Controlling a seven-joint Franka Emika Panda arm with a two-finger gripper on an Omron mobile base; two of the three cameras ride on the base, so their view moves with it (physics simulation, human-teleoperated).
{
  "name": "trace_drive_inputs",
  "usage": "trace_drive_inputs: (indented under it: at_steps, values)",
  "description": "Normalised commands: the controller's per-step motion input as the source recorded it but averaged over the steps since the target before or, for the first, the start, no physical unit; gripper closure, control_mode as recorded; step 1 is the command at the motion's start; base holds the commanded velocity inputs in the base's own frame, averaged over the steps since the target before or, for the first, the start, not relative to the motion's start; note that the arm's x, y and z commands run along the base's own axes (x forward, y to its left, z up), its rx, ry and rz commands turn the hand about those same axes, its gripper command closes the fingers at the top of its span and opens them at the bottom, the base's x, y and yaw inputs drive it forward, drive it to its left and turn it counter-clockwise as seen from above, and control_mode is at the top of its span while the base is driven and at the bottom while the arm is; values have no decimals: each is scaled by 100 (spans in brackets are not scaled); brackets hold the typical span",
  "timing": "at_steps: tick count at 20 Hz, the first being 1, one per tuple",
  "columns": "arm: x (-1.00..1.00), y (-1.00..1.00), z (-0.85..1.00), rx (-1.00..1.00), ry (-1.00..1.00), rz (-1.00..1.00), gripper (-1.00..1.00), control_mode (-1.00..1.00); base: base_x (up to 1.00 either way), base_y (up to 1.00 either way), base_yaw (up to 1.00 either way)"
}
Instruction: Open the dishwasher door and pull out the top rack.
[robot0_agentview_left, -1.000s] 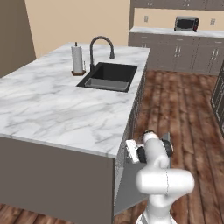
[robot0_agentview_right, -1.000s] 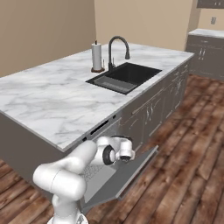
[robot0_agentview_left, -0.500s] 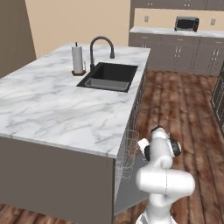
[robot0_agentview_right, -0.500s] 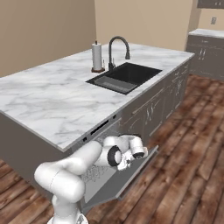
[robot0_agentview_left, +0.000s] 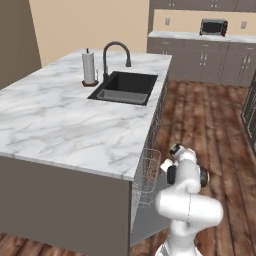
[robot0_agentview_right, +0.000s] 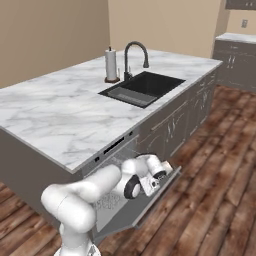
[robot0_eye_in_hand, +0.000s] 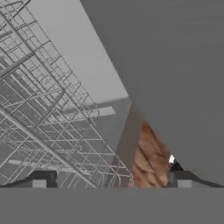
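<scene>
The dishwasher door (robot0_agentview_right: 150, 202) is seen dropped well down from the island front, hanging open at a slant above the wooden floor (robot0_agentview_right: 210, 200). Compared with one second ago, the top rack (robot0_agentview_left: 145, 175) now projects clearly beyond the counter (robot0_agentview_left: 60, 130) edge, where only a sliver of wire was visible then. The end effector (robot0_eye_in_hand: 111, 179) is held spread wide, nothing pinched, just beside the rack's bars. The arm has swung outward with the rack. Judgement: the door step is done and the rack pull is largely accomplished; whether it is fully extended cannot be told.
</scene>
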Motion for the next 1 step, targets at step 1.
trace_drive_inputs:
  at_steps: [1]
  values:
    - [-6, 0, -95, -87, -43, -20, -100, -100, 0, 0, 0]
